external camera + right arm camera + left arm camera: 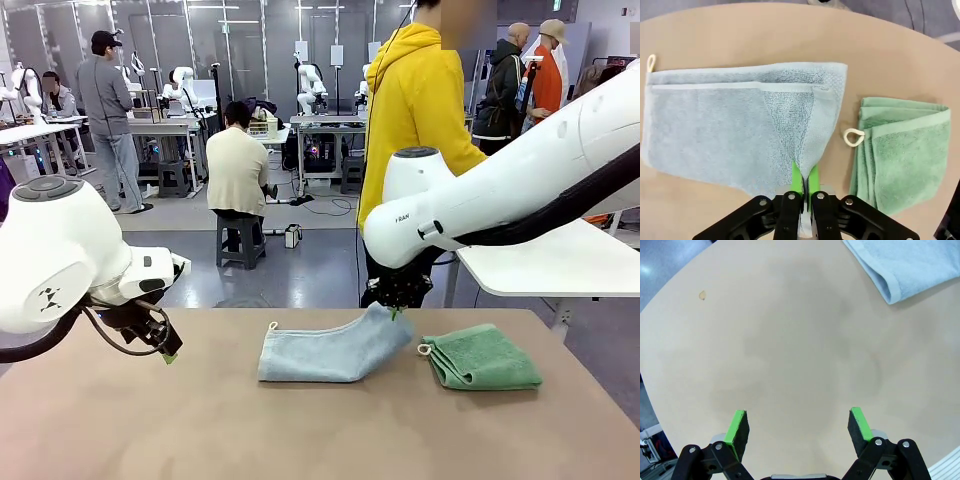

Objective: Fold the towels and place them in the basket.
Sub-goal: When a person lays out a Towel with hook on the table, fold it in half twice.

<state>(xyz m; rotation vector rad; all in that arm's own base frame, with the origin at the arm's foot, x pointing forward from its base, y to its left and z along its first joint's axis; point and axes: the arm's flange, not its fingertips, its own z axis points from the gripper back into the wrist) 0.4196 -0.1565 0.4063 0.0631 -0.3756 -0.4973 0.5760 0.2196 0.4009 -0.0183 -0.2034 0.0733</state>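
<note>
Blue towel (325,352) lies mid-table, right corner lifted, pinched between closed pads of right claw (803,186). From that claw, towel spreads toward 11 o'clock in wrist view. Green towel (482,358) folded, just beside it at 3 o'clock. Left claw (799,426) open wide over bare table (790,355), blue towel well away at 1 o'clock.

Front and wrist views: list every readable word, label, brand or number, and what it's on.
"FRAN": small dark letters on the right arm's white link, the rest cut off by the curve of the housing.
Round dark logo on the left arm's white housing: a symbol, no letters to read.
Pale blue towel, green towel, table: no print visible in either wrist view.
Background signs and screens: too small and blurred to read.
</note>
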